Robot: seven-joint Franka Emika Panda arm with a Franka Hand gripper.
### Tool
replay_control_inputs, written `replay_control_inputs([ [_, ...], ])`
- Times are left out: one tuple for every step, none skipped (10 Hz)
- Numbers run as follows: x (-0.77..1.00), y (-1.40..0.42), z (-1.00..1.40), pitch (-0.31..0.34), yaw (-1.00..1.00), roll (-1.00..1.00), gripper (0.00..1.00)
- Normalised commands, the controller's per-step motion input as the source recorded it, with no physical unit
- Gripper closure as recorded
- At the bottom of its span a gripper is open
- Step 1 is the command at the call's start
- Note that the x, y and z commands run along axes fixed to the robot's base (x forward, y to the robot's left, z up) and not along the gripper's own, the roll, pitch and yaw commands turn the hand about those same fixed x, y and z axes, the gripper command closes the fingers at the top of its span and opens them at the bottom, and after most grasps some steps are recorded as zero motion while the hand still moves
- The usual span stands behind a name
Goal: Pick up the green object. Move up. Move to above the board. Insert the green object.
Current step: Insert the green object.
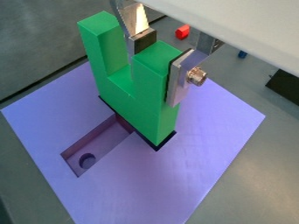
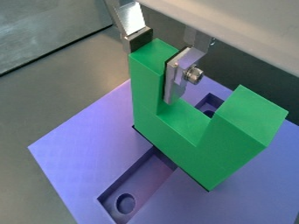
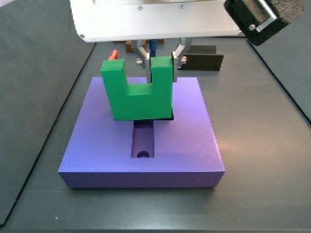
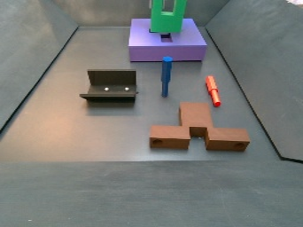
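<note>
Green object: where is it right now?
In both side views the green object stands upright in the board's cross recess, one prong between the gripper's fingers.

green object [image 3: 135, 98] upright (hand-held) [image 3: 159, 60] in board [image 3: 183, 150]

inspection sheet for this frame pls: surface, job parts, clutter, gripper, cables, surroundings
Surface: dark grey floor, bare between the parts.
Job's things: green block stands upright, prongs up, in the cross recess of the purple board; one arm of the recess with a round hole shows open beside it.
Clutter: dark fixture, blue peg standing upright, red peg lying flat, brown block lying flat, all away from the board.
Gripper: gripper sits over the board, its silver fingers clamped either side of one prong of the green block.
Cables: nothing seen.
Surroundings: grey walls enclose the floor.
</note>
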Motion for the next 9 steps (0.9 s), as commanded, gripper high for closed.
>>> replay_control_inputs([
  [0.04, 0.00, -0.31, -0.114, 0.00, -0.03, 1.00],
  [0.00, 0.01, -0.31, -0.087, 0.00, 0.00, 1.00],
  [-0.23, 0.05, -0.29, -0.047, 0.00, 0.01, 1.00],
  [-0.13, 0.01, -0.51, -0.020, 0.00, 0.00, 1.00],
  [0.00, 0.05, -0.83, 0.000, 0.00, 0.04, 1.00],
  [0.00, 0.00, -0.95, 0.000, 0.00, 0.18, 1.00],
  [0.00, 0.00, -0.72, 0.033, -0.05, 0.23, 1.00],
  [0.03, 0.00, -0.04, 0.027, 0.00, 0.02, 1.00],
  [0.00, 0.00, 0.00, 0.000, 0.00, 0.00, 1.00],
])
